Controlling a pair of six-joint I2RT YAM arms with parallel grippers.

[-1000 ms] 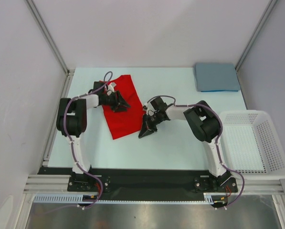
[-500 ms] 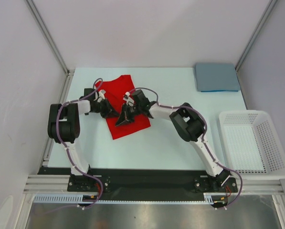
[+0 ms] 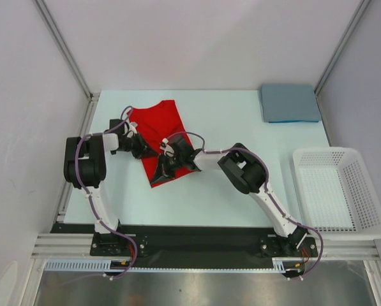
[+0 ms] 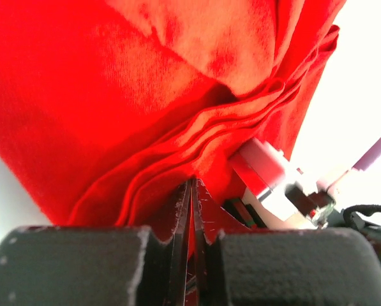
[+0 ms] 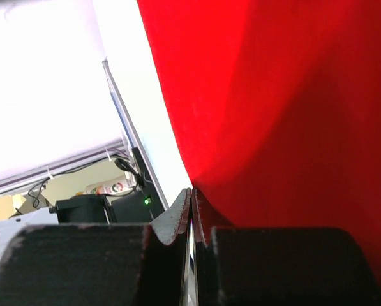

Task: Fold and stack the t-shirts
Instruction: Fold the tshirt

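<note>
Left gripper (image 4: pixel 191 191): fingers clenching on bunched folds of the red t-shirt (image 3: pixel 157 118).
Right gripper (image 5: pixel 191 197): fingers shut and empty at the same shirt's near edge.
Red t-shirt: resting on the left half of the table (image 3: pixel 241 191).
Blue t-shirt (image 3: pixel 290 103): sitting folded at the far right corner.

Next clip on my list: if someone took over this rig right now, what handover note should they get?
Left hand: shut on bunched folds of the red t-shirt.
Right hand: shut, empty, by an edge of the same shirt at its near end.
Red t-shirt: partly folded, lying left of the table's middle, between both hands.
Blue t-shirt: folded square at the far right corner, no hand near it.
Done: blue shirt folded.
Left: finish folding the red shirt, then stack the two.
</note>
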